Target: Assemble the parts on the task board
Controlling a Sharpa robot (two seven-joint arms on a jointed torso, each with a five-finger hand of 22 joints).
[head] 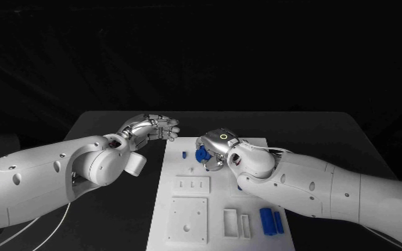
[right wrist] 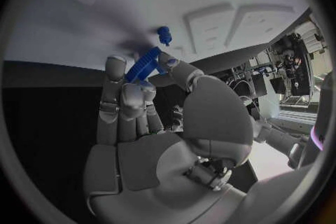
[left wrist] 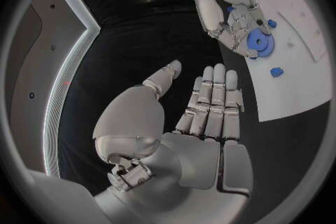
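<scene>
The right hand (head: 219, 146) is over the upper part of the task board (head: 219, 201), its fingers pinching a blue gear-shaped part (head: 202, 156); in the right wrist view the same toothed blue part (right wrist: 143, 65) sits between thumb and fingertips, just above the board's white face, with a small blue peg (right wrist: 164, 35) standing on the board a little beyond it. The left hand (head: 153, 128) hangs over the black table (head: 109, 124) beside the board's upper left corner, holding nothing; in the left wrist view its fingers (left wrist: 212, 102) lie straight and side by side, the thumb set apart, the palm bare.

Further out on the board, a small blue peg (head: 184, 154) stands near the left edge, just beside the gripped gear; two blue cylinders (head: 269, 221) lie side by side at the lower right; white raised blocks (head: 191, 186) with holes and slots take up the middle and lower left.

The board lies on a matt black tabletop; behind the table the room is dark, and nothing in it can be made out.
</scene>
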